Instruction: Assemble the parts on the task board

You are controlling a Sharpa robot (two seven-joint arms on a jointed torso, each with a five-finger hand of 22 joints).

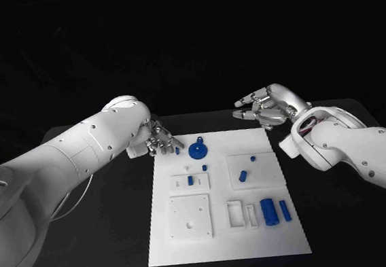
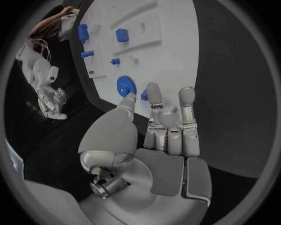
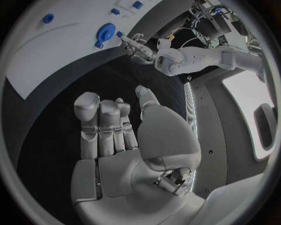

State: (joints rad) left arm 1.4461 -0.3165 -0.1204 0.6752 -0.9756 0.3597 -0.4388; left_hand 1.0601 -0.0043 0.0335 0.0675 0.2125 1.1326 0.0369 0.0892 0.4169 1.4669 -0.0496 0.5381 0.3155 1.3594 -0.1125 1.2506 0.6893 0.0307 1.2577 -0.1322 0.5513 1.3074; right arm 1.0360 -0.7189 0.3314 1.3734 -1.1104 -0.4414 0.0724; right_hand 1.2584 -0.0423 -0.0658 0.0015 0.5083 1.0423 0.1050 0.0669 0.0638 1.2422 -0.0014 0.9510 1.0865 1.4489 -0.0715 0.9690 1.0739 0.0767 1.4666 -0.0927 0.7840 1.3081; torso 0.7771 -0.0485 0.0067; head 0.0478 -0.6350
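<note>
The white task board (image 1: pixel 227 238) lies in the middle of the black table (image 1: pixel 365 216). The left robot hand (image 1: pixel 159 139) hovers at the board's far left corner, fingers extended and apart, grasping nothing; its fingertips (image 2: pixel 153 90) sit just beside a small blue part (image 1: pixel 176 151) and near the blue gear (image 1: pixel 198 150). The right robot hand (image 1: pixel 266 107) hangs over the table beyond the board's far right corner, fingers loosely spread and empty. Two blue cylinders (image 1: pixel 268 212) lie side by side near the board's near right, a small blue peg (image 1: pixel 244 175) on the raised square above them.
</note>
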